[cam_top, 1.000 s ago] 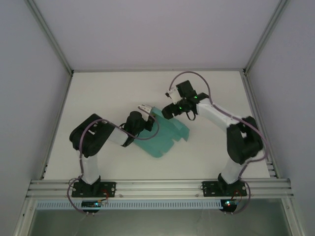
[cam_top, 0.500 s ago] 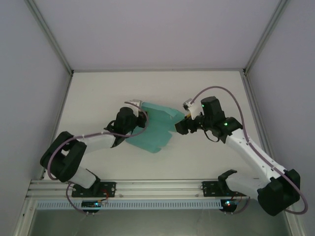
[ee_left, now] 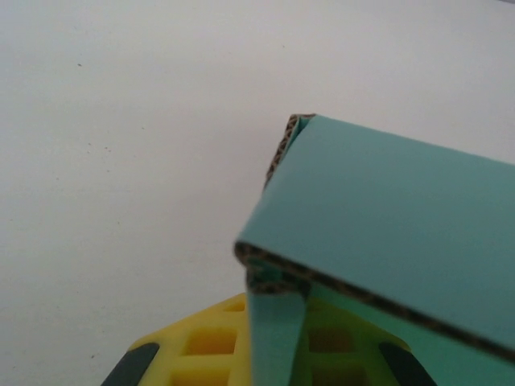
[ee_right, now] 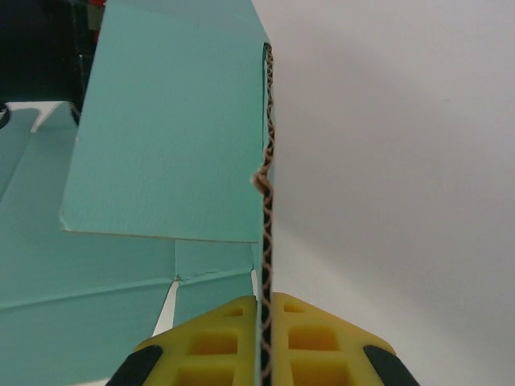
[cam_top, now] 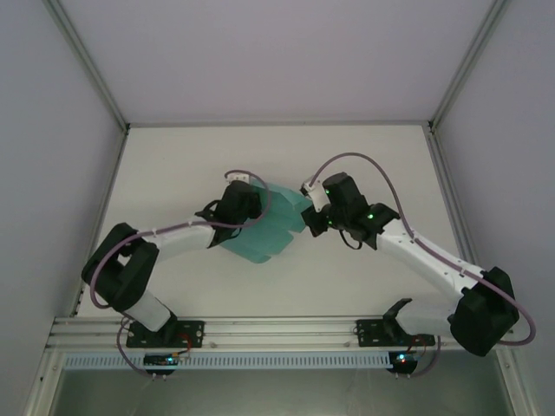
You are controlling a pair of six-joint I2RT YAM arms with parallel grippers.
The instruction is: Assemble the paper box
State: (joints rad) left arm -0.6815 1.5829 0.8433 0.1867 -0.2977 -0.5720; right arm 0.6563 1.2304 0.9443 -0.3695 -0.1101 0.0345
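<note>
Paper box (cam_top: 264, 232): teal corrugated card, partly folded, about mid-counter, held between the two arms. The white counter (cam_top: 373, 165) is bare around it. The near part of the sheet slopes down toward the counter; whether it touches, cannot tell from above.

Left tool (cam_top: 250, 201) is at the card's left far corner, its arm reaching in from the near left. In the left wrist view, the yellow pads (ee_left: 201, 347) sit on either side of a narrow teal flap, closed against it. Above them is a folded panel (ee_left: 386, 233) with its brown fluted edge showing.

Right tool (cam_top: 305, 221) is at the card's right edge, its arm coming in from the near right. In the right wrist view, the pads (ee_right: 310, 334) are pressed together on one panel (ee_right: 169, 129), seen edge-on. That panel stands upright, with its wavy fluting running straight up from the grip. Flatter teal panels lie to its left.

The two tools are close together, with only the card between them.
</note>
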